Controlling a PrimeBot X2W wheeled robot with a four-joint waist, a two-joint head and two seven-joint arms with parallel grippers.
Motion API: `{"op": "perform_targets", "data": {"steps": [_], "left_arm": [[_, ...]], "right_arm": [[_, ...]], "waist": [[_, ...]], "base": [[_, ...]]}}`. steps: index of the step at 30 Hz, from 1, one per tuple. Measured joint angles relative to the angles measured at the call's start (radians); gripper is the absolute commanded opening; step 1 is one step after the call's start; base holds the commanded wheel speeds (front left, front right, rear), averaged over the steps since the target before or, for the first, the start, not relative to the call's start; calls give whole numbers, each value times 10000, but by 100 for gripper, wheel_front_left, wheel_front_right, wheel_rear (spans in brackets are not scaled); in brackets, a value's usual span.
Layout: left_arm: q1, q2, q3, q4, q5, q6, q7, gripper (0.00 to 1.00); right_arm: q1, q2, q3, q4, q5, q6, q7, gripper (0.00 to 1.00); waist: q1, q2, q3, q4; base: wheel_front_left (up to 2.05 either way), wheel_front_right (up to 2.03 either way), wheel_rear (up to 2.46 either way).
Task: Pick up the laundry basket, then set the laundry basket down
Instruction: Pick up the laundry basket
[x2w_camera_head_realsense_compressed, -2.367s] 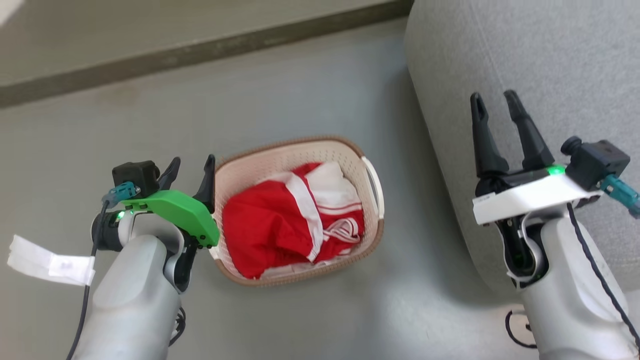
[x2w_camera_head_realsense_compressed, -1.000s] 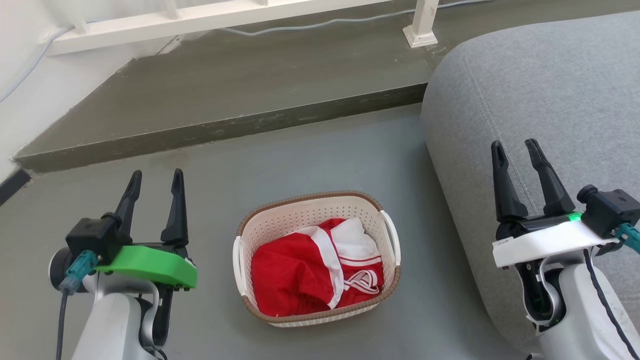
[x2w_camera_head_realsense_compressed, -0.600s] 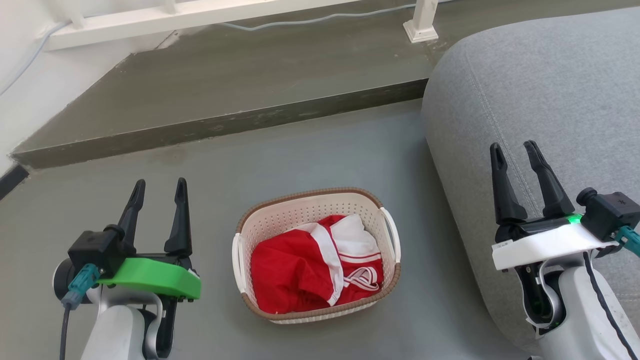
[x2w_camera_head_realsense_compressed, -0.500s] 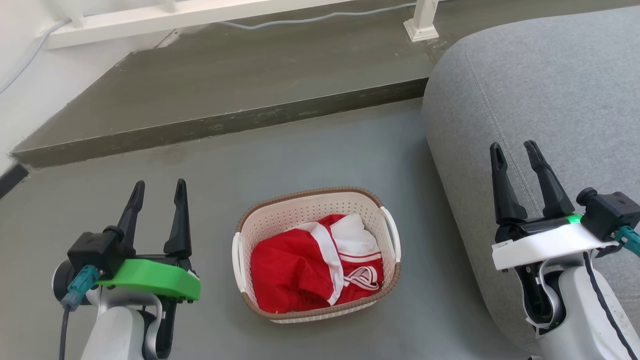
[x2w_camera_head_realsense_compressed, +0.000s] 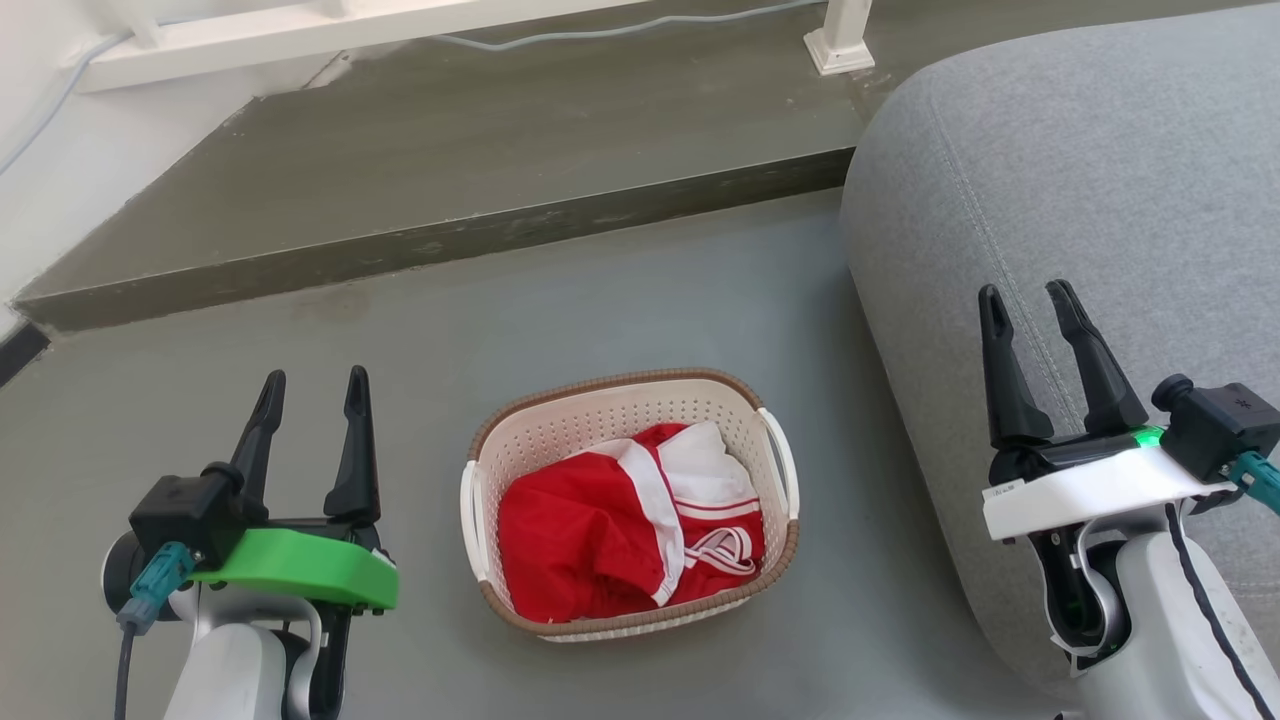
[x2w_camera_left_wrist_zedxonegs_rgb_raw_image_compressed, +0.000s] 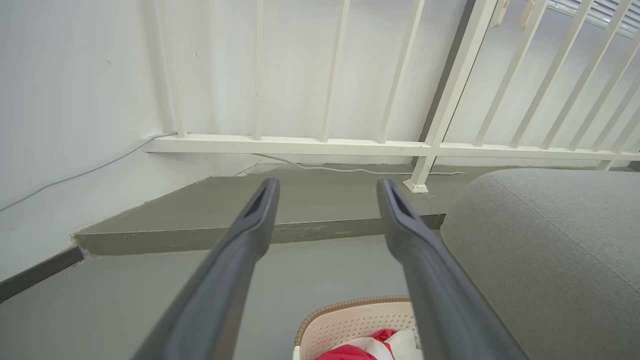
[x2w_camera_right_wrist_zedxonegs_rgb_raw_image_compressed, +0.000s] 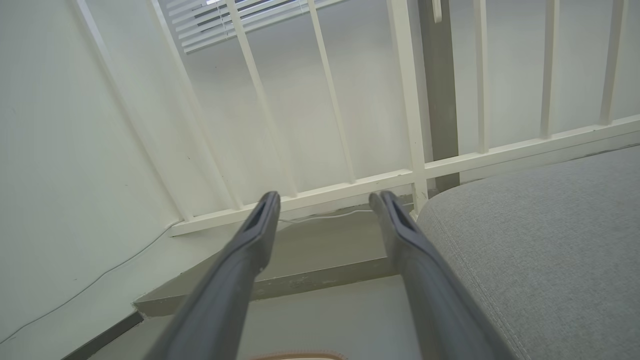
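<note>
From the head view, the laundry basket (x2w_camera_head_realsense_compressed: 612, 381) stands upright on the grey floor (x2w_camera_head_realsense_compressed: 640, 290), well short of the floor's far edge, where a raised step (x2w_camera_head_realsense_compressed: 480, 130) begins. A strip of bare floor separates it from the rounded flank of a grey sofa (x2w_camera_head_realsense_compressed: 1080, 150) on its right. A crumpled red garment with white bands (x2w_camera_head_realsense_compressed: 580, 530) lies inside it, and the white loop handles on its left and right sides are free. The left end effector (x2w_camera_head_realsense_compressed: 314, 378) hangs to the basket's left, apart from it, fingers moderately spread and holding nothing. The right end effector (x2w_camera_head_realsense_compressed: 1023, 292) hangs over the sofa's edge, well apart from the basket, its fingers likewise parted and empty. A white railing (x2w_camera_head_realsense_compressed: 300, 25) and a thin cable (x2w_camera_head_realsense_compressed: 600, 30) run along the back of the step.

In the left wrist view, the left end effector (x2w_camera_left_wrist_zedxonegs_rgb_raw_image_compressed: 327, 184) shows two dark fingers with a clear gap between them, nothing in it. The basket's brown rim (x2w_camera_left_wrist_zedxonegs_rgb_raw_image_compressed: 350, 301) and a bit of the red garment (x2w_camera_left_wrist_zedxonegs_rgb_raw_image_compressed: 345, 355) sit at the bottom edge, below the fingers, untouched.

In the right wrist view, the right end effector (x2w_camera_right_wrist_zedxonegs_rgb_raw_image_compressed: 326, 196) is also parted and empty, pointing toward the railing (x2w_camera_right_wrist_zedxonegs_rgb_raw_image_compressed: 350, 185), with the sofa (x2w_camera_right_wrist_zedxonegs_rgb_raw_image_compressed: 540, 240) at right. A sliver of the basket's rim (x2w_camera_right_wrist_zedxonegs_rgb_raw_image_compressed: 300, 356) shows at the bottom edge.
</note>
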Motion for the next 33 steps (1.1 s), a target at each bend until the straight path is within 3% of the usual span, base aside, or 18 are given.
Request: {"op": "perform_targets", "data": {"steps": [18,33], "left_arm": [[-40,-23,-583,625,-151,-19,0,100],[-1799,-42,-1095,1839,-238,-88,428,100]], "right_arm": [[-30,-81,268,349,6,0,0,100],[-1391,-318,476,1789,240,0,138,100]], "waist": [[0,0,984,-65],[2,0,2793,-27]], "base": [[0,0,0],[0,0,0]]}}
